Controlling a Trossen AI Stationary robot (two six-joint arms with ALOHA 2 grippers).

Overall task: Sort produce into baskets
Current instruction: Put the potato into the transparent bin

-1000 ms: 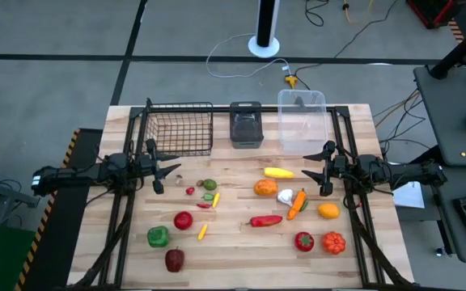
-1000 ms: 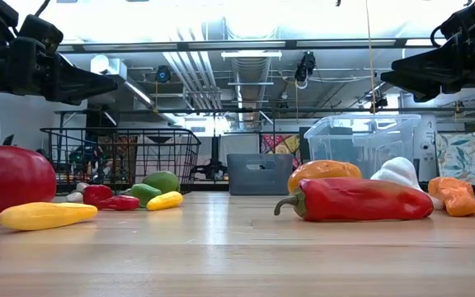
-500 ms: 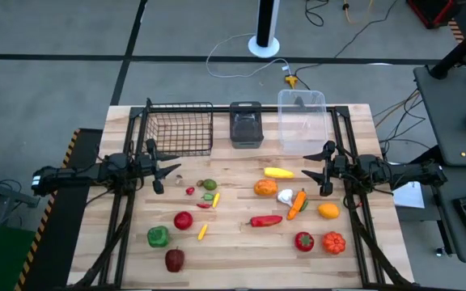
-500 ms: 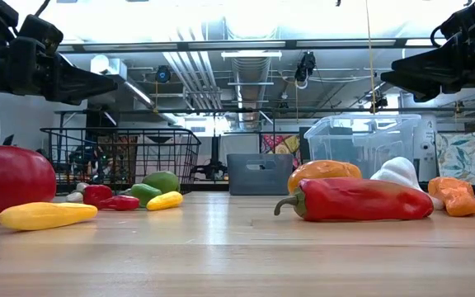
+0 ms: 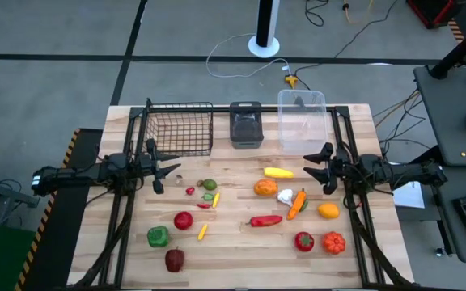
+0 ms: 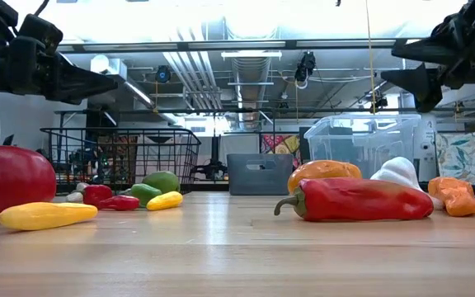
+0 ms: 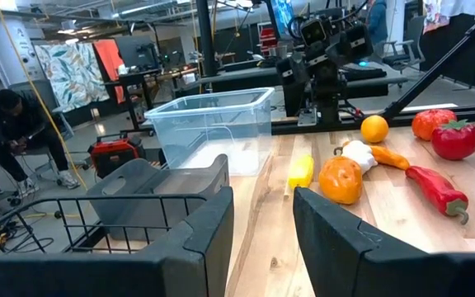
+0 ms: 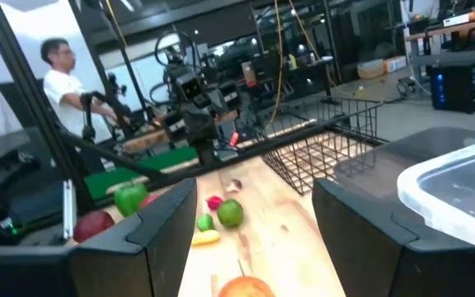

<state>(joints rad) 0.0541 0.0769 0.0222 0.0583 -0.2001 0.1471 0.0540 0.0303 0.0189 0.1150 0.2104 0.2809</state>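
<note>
The produce lies loose on the wooden table: a yellow piece [image 5: 278, 172], an orange one [image 5: 265, 187], white garlic [image 5: 285, 196], a carrot [image 5: 298, 204], a long red pepper [image 5: 265, 220], a red apple [image 5: 183, 220] and a green pepper [image 5: 158, 236], among others. The black wire basket [image 5: 180, 129], the dark grey bin [image 5: 246, 125] and the clear tub [image 5: 304, 121] stand along the far edge. My left gripper [image 5: 168, 170] hovers open and empty left of the produce. My right gripper [image 5: 324, 168] hovers open and empty just right of the yellow piece.
More produce sits near the front: a red piece [image 5: 303, 241], an orange-red piece [image 5: 333, 242] and a dark red piece [image 5: 174, 259]. Dark frame rails [image 5: 120, 218] run along both table sides. People show in the room beyond, one in the left wrist view [image 7: 11, 124].
My right gripper has turned at the wrist. In the low view its two fingers now show one above the other.
</note>
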